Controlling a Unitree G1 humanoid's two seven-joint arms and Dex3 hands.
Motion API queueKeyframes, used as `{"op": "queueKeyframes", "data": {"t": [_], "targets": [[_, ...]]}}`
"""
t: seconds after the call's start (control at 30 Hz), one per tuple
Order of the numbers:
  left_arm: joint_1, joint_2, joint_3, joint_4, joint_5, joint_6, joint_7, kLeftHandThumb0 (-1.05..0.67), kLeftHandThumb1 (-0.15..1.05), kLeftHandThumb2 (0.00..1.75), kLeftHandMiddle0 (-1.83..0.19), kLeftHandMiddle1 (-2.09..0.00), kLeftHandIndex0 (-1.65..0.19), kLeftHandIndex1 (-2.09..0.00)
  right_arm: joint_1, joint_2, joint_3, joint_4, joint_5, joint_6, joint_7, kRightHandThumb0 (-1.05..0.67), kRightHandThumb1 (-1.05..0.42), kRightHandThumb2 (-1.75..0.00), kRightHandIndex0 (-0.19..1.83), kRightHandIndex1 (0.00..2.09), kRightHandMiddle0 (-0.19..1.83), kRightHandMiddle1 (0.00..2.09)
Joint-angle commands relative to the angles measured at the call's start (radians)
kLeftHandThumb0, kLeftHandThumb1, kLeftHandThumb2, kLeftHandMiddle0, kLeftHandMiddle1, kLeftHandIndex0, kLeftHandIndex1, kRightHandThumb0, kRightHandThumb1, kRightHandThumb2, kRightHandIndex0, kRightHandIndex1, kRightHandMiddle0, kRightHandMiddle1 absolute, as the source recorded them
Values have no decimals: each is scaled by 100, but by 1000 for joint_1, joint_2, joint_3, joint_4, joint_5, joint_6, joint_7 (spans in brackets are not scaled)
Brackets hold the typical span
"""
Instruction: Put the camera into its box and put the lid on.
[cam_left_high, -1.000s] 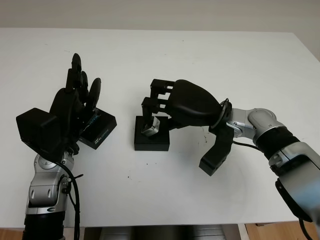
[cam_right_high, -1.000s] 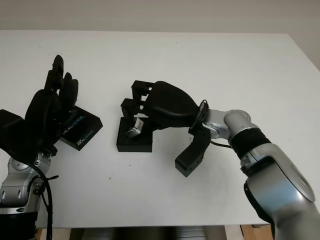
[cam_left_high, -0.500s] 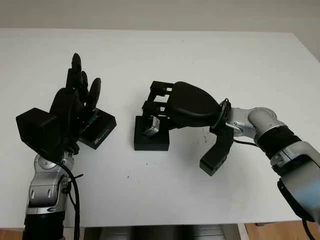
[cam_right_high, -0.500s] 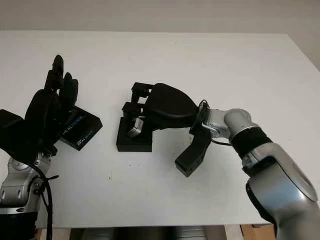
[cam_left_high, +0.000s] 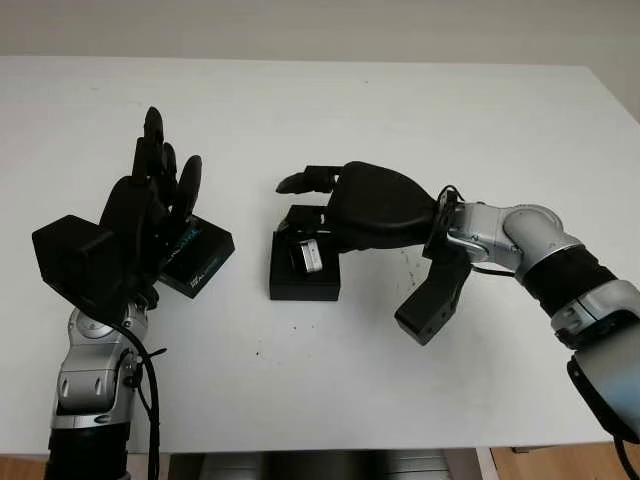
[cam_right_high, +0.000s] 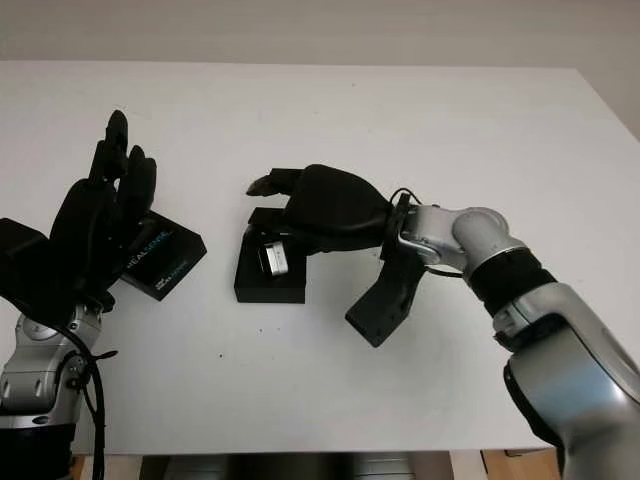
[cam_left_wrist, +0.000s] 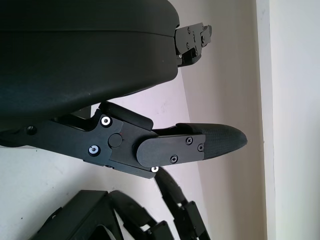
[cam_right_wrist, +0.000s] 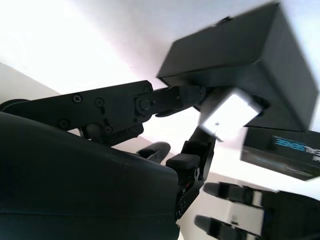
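Note:
The black box (cam_left_high: 304, 280) stands open near the table's middle, and the small silver camera (cam_left_high: 307, 256) lies in it, tilted. My right hand (cam_left_high: 312, 197) hovers just over the box's far side, opening, one finger stretched out, another finger and the thumb still bent at the camera. The black lid (cam_left_high: 203, 260), printed with blue lettering, lies left of the box. My left hand (cam_left_high: 150, 200) is open and held upright over the lid's left end, hiding part of it. The right wrist view shows the box (cam_right_wrist: 240, 65), the camera (cam_right_wrist: 227, 120) and the lid (cam_right_wrist: 280, 150).
The white table (cam_left_high: 400, 100) runs wide behind and to the right of the box. My right forearm (cam_left_high: 520, 245) comes in from the right, with a black wrist block (cam_left_high: 430, 300) hanging low just right of the box.
My right hand's fingers have partly uncurled and let go of the camera, which has dropped from between them to lie in the box. The left hand and the lid have not moved.

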Motion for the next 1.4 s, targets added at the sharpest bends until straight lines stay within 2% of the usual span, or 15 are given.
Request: {"op": "queueKeyframes", "data": {"t": [0.0, 0.23, 0.43, 0.57, 0.63, 0.7, 0.77, 0.87, 1.07, 1.2, 1.37], "targets": [[-4, 6, 1, -9, 2, -6, -2, -68, 105, 48, 19, 0, 19, 0, 24, -29, -28, -47, 18, 24, 32, -30, -90, -5, 23, 9, 28, 41], [-1, 2, 5, -14, -7, -5, -3, -67, 105, 47, 19, 0, 19, 0, 44, -64, -93, -152, 77, 63, 155, -22, -91, -6, 19, 5, 32, 27], [2, 5, 1, -12, -4, -12, -11, -67, 105, 49, 19, 0, 19, 0, 75, -48, -165, -187, 107, 121, 111, -19, -94, -7, 29, 10, 41, 26], [4, 4, -1, -14, 2, -14, -10, -68, 105, 49, 19, 0, 19, 0, 100, -33, -205, -200, 113, 159, 16, -35, -95, -7, 44, 16, 47, 29], [4, 0, 0, -16, 0, -13, -8, -68, 105, 49, 19, 0, 19, 0, 127, -22, -231, -227, 148, 174, 13, -44, -94, -6, 48, 22, 44, 39], [5, -4, 0, -15, -2, -15, -6, -68, 105, 49, 19, 0, 19, 0, 170, -13, -266, -278, 218, 190, 49, -48, -92, -5, 42, 39, 31, 68], [5, -5, -2, -13, -1, -15, -5, -68, 105, 49, 19, 0, 19, 0, 225, 2, -301, -339, 316, 210, 112, -51, -91, -5, 39, 48, 27, 78], [6, -9, -5, -17, 2, -12, 1, -69, 105, 48, 19, 0, 19, 0, 299, 28, -336, -416, 436, 227, 191, -53, -89, -5, 38, 53, 25, 82], [7, -14, -10, -11, 9, -28, -1, -69, 105, 49, 19, 0, 19, 0, 464, 100, -374, -554, 533, 293, 256, -58, -87, -5, 33, 55, 19, 86], [7, -20, -8, -15, 7, -20, 4, -69, 105, 48, 19, 0, 19, 0, 529, 165, -388, -552, 615, 303, 273, -60, -89, -6, 21, 67, 10, 101], [4, -19, -8, -9, 8, -26, 4, -69, 105, 48, 19, 0, 19, 0, 565, 200, -385, -508, 576, 259, 229, -64, -89, -5, 17, 74, 10, 107]]}}
